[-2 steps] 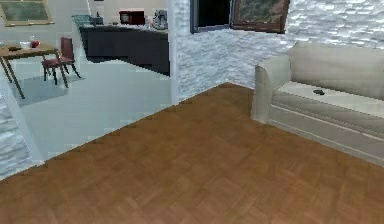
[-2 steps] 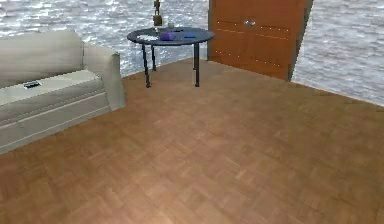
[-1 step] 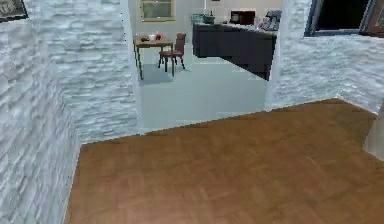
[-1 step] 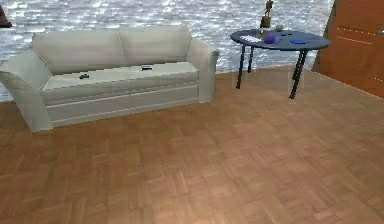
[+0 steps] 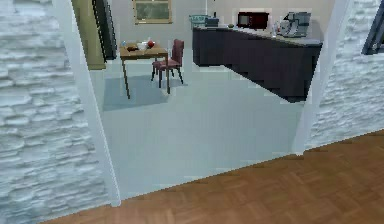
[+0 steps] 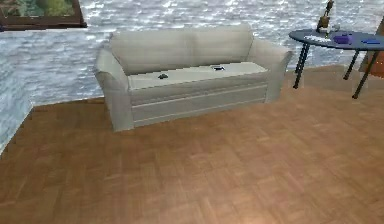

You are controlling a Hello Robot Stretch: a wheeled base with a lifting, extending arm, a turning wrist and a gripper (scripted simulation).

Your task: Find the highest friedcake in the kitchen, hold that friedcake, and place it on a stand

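Forward view: beyond a doorway, kitchen with wooden tabletop (image 5: 130, 50) bearing small red and pale blobs (image 5: 147, 45), too small to name as friedcake; red chair (image 5: 170, 62) just beside. Arm side view: beige sofa (image 6: 185, 70), blue tabletop (image 6: 310, 40). State of jaws: cannot tell

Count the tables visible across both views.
2: a wooden table beside the red chair in the room through the doorway, and a round blue table right of the sofa. Walls may hide others.
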